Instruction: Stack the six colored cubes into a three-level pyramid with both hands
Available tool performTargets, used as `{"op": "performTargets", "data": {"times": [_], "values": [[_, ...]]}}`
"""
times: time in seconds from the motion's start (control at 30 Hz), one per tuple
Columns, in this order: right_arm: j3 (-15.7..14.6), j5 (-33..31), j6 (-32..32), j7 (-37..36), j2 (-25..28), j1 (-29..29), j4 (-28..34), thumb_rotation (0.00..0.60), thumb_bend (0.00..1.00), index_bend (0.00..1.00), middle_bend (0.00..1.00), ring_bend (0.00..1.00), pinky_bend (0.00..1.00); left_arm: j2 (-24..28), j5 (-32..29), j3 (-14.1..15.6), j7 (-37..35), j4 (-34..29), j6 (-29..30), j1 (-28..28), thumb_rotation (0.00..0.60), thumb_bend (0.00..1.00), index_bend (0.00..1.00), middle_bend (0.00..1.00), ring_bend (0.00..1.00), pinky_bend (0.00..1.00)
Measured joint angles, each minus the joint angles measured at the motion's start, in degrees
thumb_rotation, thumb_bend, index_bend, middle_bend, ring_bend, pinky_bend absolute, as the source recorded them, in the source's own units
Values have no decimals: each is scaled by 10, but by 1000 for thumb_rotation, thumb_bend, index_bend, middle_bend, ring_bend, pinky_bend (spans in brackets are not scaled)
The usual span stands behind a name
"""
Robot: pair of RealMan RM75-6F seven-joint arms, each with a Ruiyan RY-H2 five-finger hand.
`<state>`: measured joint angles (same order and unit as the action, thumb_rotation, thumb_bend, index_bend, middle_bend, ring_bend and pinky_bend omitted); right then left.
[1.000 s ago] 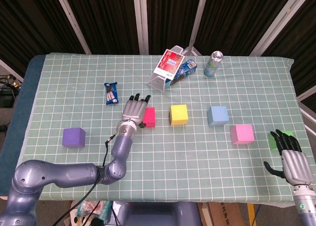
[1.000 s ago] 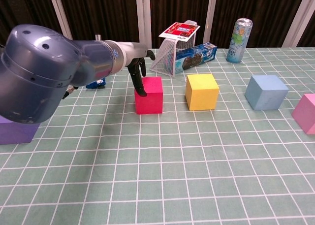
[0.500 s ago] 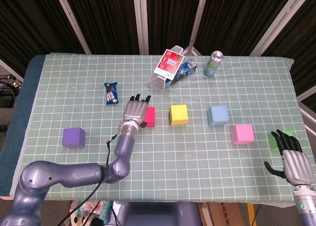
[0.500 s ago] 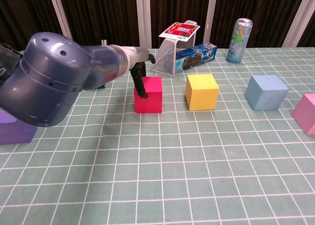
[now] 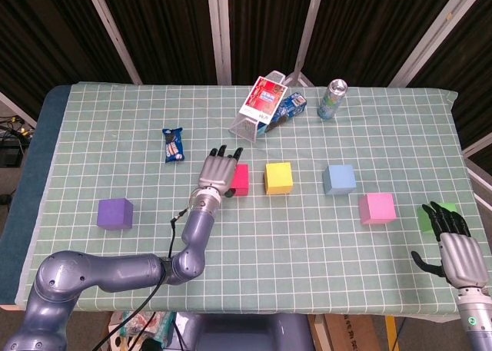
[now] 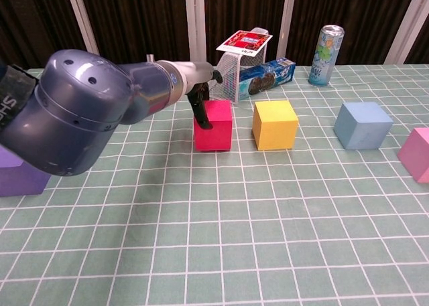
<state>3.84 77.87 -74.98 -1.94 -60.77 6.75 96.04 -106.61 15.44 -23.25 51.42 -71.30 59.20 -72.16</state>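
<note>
Step in hand, by judgement: forming the base row by pushing. Left hand (image 5: 217, 169) against the 9 o'clock face of the red cube (image 6: 214, 124), fingers extended forward past its back left corner and gripping nothing. Red cube now near the yellow cube (image 5: 278, 177), at its 9 o'clock, a narrow gap left. Blue cube (image 5: 338, 179) further along at 3 o'clock, apart from yellow; pink cube (image 5: 377, 207) beyond, toward 4 o'clock. Purple cube (image 5: 114, 213) well apart at 8 o'clock of the left hand. Right hand (image 5: 457, 247) at the near right edge, fingers spread, empty, just at 6 o'clock of the green cube (image 5: 444, 210). Next move calls for closing the red-yellow gap squarely, without skewing either cube.
</note>
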Motion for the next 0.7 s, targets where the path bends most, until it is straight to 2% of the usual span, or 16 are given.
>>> {"op": "performTargets", "data": {"times": [0.23,0.7], "values": [[0,-2,2,-2,2,0,2,600,324,0,0,0,0,-7,8,-2,-7,3,0,-1,600,375,75,330,41,107],[0,-9,8,-6,5,2,5,600,324,0,0,0,0,-41,19,-13,-19,50,-12,-14,600,374,74,330,41,107]]}}
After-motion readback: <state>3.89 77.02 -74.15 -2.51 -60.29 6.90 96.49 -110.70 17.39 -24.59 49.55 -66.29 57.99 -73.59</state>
